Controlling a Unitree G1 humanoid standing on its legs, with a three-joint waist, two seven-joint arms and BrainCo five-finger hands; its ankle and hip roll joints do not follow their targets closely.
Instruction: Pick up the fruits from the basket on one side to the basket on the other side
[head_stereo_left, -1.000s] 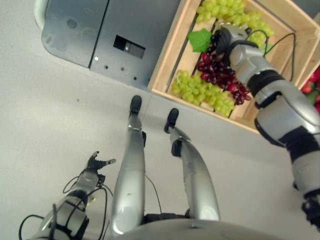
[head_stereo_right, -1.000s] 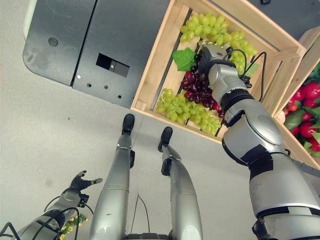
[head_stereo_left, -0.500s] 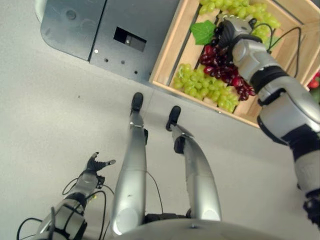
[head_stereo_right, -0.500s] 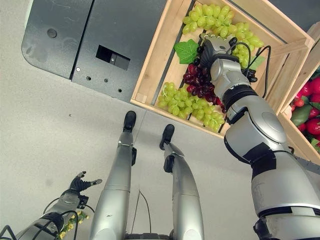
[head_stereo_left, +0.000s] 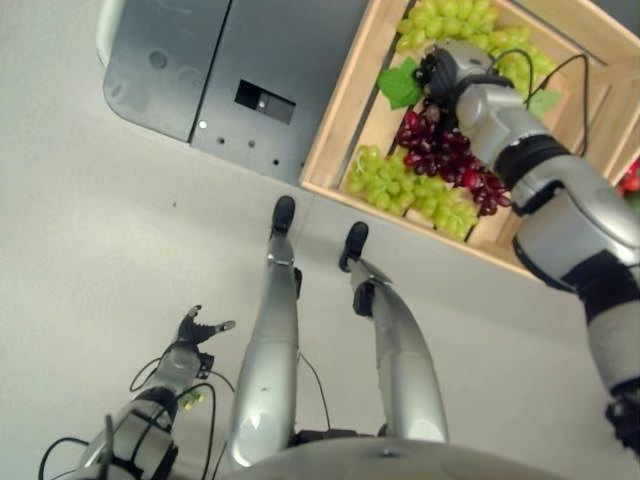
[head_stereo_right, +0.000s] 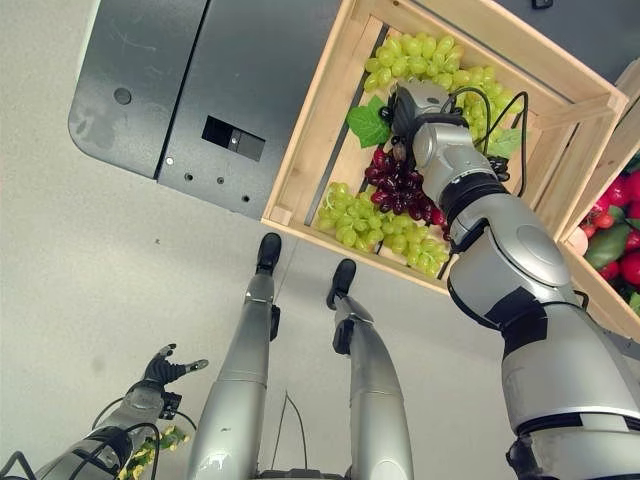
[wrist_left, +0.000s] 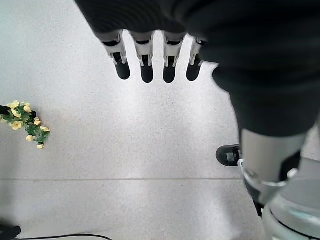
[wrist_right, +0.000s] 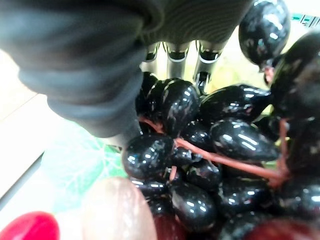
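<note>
A wooden crate ahead holds green grape bunches, a dark red grape bunch and a green leaf. My right hand reaches into the crate beside the leaf. Its fingers and thumb curl round a cluster of glossy dark grapes at the top of the dark bunch. My left hand hangs low over the floor, far from the crate, with its fingers straight and nothing in it.
A dark grey table top lies left of the crate. A second wooden crate with red fruit stands at the right edge. A sprig of yellow flowers lies on the floor by my left arm.
The camera has shifted, so the whole scene sits a little differently. My right hand stays on the dark grapes by the leaf. The left hand has not moved.
</note>
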